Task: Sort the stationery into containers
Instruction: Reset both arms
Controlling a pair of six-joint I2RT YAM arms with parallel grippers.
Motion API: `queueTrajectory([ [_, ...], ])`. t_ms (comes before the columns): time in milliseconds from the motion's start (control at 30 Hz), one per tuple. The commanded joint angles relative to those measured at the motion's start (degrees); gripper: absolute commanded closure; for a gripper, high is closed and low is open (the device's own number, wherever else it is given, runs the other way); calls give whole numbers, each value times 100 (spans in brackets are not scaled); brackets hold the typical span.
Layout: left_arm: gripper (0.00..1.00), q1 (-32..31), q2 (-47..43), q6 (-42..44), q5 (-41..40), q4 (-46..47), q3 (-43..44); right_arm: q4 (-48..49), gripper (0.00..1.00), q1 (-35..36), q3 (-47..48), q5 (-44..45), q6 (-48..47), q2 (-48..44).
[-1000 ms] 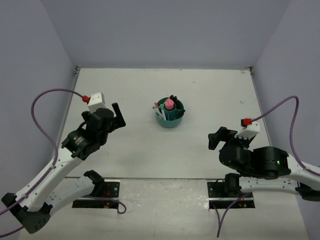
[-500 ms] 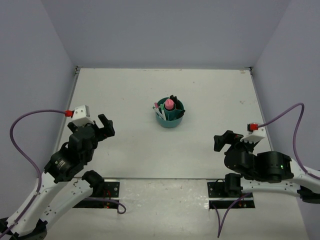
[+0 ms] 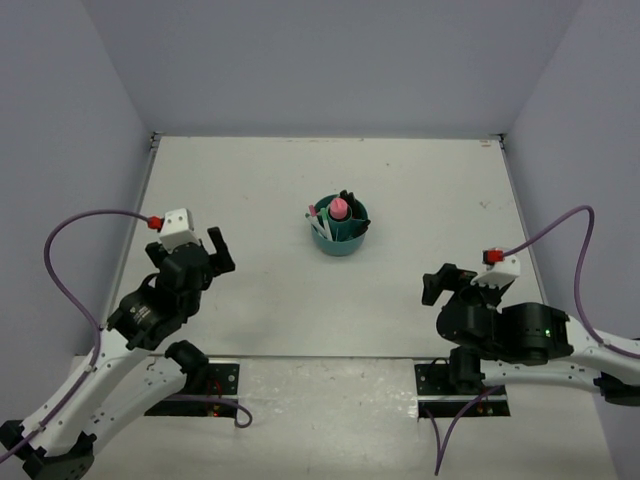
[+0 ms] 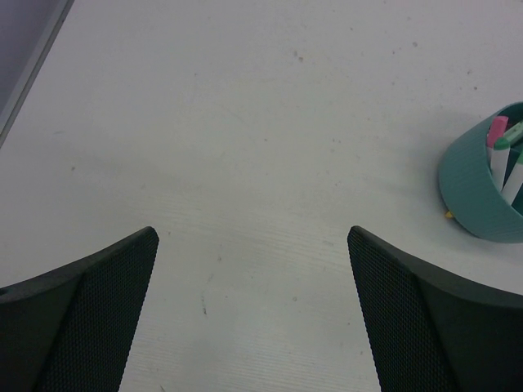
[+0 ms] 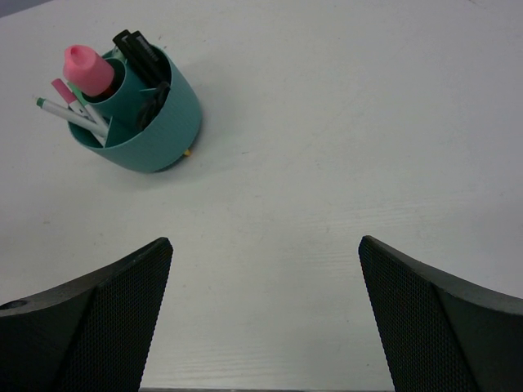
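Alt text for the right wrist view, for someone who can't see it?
A round teal organizer stands upper left on the white table, a pink-capped glue stick in its central well, pens and black items in outer compartments. The right gripper hangs open and empty in the foreground, apart from it.

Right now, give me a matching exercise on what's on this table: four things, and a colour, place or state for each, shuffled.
Things:
1. organizer
2. glue stick
3. white pens
4. left gripper

Descriptions:
A. jaws open, empty
B. standing in the central well
C. teal
D. leaning out over the rim

Pairs: 1-C, 2-B, 3-D, 4-A
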Motion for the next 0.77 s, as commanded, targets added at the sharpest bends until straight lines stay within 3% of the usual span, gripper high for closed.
queueTrajectory([
  [0, 0, 55, -379, 26, -393, 348, -202, 62, 1, 8, -112, 356, 447, 143],
  [167, 0, 59, -727, 220, -326, 621, -394, 70, 1, 8, -170, 356, 563, 245],
  [733, 0, 59, -648, 255, -269, 604, -391, 62, 1, 8, -275, 260, 755, 153],
])
